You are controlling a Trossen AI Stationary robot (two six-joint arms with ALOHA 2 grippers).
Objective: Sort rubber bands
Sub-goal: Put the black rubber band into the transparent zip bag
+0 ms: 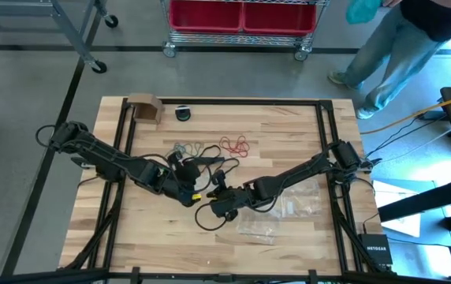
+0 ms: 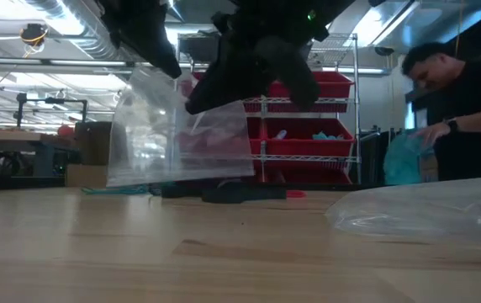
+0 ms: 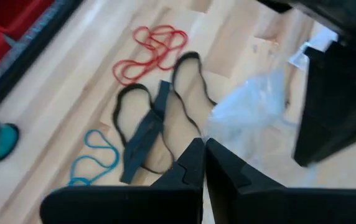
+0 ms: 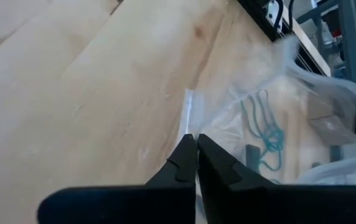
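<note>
I see red rubber bands (image 3: 156,51), black rubber bands (image 3: 156,121) and teal rubber bands (image 3: 94,158) lying loose mid-table, clustered side by side. My left gripper (image 3: 204,163) and right gripper (image 4: 195,155) are both pinched onto 1 clear zip bag (image 2: 177,135), hanging above the wooden table (image 1: 288,126). More bags (image 1: 285,211) lie near the right arm.

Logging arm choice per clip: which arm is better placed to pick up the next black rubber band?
Left, probably. The left gripper hangs shut near the black rubber bands; the right gripper, shut, pinches the clear plastic zip bag.
</note>
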